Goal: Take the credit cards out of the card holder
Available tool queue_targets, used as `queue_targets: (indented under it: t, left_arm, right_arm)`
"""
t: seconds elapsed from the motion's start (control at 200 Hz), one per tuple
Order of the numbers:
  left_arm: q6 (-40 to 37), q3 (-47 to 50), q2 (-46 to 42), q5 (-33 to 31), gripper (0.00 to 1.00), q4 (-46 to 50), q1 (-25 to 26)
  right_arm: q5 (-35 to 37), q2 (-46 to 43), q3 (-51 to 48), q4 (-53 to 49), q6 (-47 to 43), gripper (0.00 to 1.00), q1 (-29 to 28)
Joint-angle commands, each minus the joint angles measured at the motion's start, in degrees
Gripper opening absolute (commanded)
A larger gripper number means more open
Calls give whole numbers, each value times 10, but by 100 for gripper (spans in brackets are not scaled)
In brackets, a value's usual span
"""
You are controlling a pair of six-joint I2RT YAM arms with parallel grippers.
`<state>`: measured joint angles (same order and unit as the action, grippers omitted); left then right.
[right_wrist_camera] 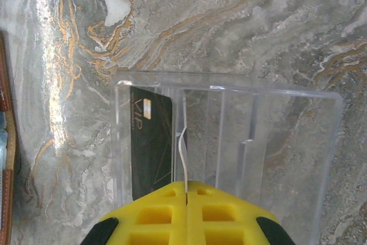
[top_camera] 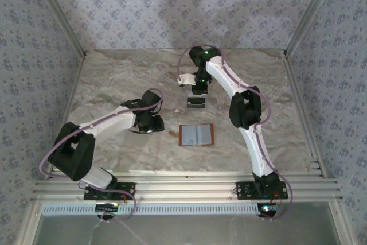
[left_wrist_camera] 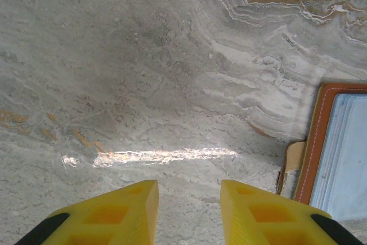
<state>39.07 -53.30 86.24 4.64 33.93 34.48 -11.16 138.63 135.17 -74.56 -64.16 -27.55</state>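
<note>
Marble-patterned tabletop (top_camera: pixel 269 84) carries everything. Toward its near edge, about midway between the side edges, the card holder (top_camera: pixel 196 135) is laid open and flat with its grey lining up, presumably so that the pockets can be reached from above. Whether a card is left in them cannot be told.

Just left of it, the left gripper (left_wrist_camera: pixel 189 199) is held low over bare marble. Its yellow fingers are spread partway and nothing is caught between them. It is judged to be parked beside the tab (left_wrist_camera: pixel 291 162), ready to pin the leather should the holder need steadying.

Beyond the holder, nearer the middle of the tabletop, a clear tray (right_wrist_camera: pixel 229 88) is set as the drop-off. The dark card (right_wrist_camera: pixel 150 142) is lodged in the end compartment on the holder's side.

Over the tray the right gripper (right_wrist_camera: pixel 186 186) is hung, its fingers pressed together on a thin pale strip seen edge-on — taken to be the pale card (right_wrist_camera: pixel 183 159). The strip is lined up with the slot next to the dark card. An edge pinch is probably used so that the card can be lowered upright between the dividers.
</note>
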Motion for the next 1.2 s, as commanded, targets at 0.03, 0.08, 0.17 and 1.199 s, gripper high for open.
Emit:
queue_targets:
  t: [0.03,0.08,0.17,1.199]
  left_arm:
    - [3,-2,-13,-5,35,15,-3]
    - [3,-3,-13,-5,35,16,-4]
    - [3,-4,-14,-5,35,19,-4]
    - [2,-42,-5,-5,35,-4,9]
  right_arm:
    - [-1,21,15,-42,-14,0,-8]
    - [2,24,15,-43,-14,0,-10]
    - [1,27,14,-41,-14,3,-10]
    - [6,-249,-260,222,302,32,-1]
